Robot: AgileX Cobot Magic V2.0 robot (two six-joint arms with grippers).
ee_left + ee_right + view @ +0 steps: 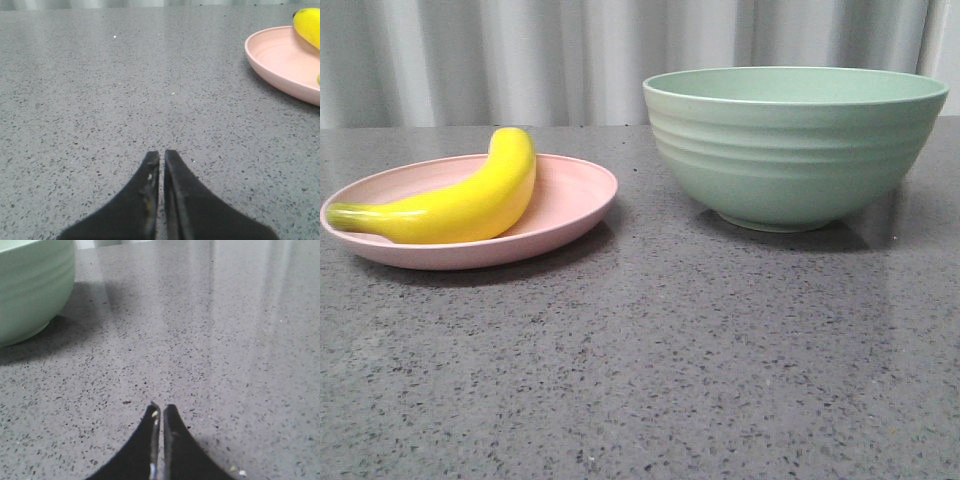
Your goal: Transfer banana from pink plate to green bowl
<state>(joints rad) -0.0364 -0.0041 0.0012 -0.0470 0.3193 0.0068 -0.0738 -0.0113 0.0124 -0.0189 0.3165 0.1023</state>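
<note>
The yellow banana (460, 203) lies on the pink plate (570, 200) at the left of the front view. The green bowl (790, 150) stands upright to the right of the plate, apart from it. Neither gripper shows in the front view. In the left wrist view my left gripper (161, 155) is shut and empty, low over bare table, with the plate (280, 60) and one end of the banana (307, 25) well off to one side. In the right wrist view my right gripper (161, 408) is shut and empty over bare table, with the bowl (30, 285) off to one side.
The grey speckled tabletop (650, 370) stretches wide in front of the plate and bowl. A pale pleated curtain (520, 50) hangs behind the table's far edge.
</note>
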